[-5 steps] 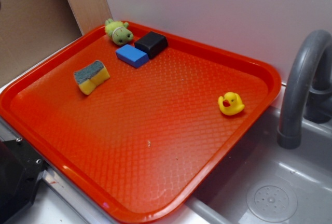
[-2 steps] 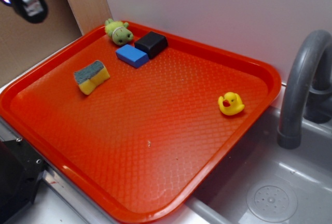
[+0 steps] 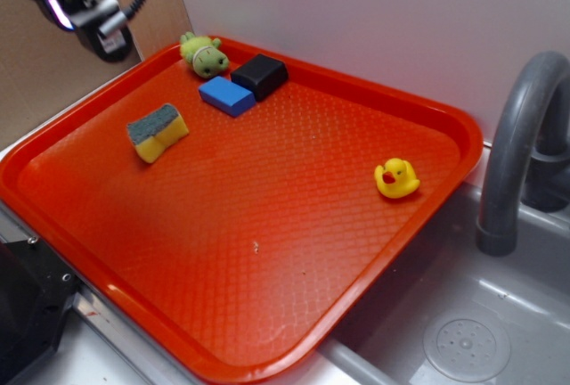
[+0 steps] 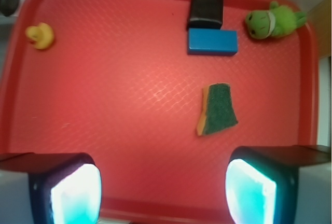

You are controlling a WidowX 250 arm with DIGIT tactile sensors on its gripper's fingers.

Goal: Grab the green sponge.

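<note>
While the green sponge (image 3: 158, 131) lies untouched on the left part of the red tray (image 3: 294, 225), scouring side up and yellow foam showing along its near edge, no grasp has yet been made. In the wrist view the sponge (image 4: 218, 109) is seen lying flat and slightly askew, above the space between the two finger pads (image 4: 251, 193) and nearer the right one, well apart from both. Beyond it, toward the tray's back rim, a blue block (image 3: 227, 95) and a black block (image 3: 260, 76) are set touching each other, with a green plush toy (image 3: 206, 55) just beside them in the corner; a yellow duck (image 3: 397, 178) is placed far across the tray near the sink (image 3: 463, 340) and the grey tap (image 3: 521, 144). The gripper (image 3: 89, 11) is seen at the upper left, high above the tray's edge, its jaws spread wide with nothing between them. A second ago it was absent from the exterior view, and since then it has been brought in and moved rightward toward the sponge. The approach is judged to be only beginning: a further shift over the sponge and a descent are still required.
</note>
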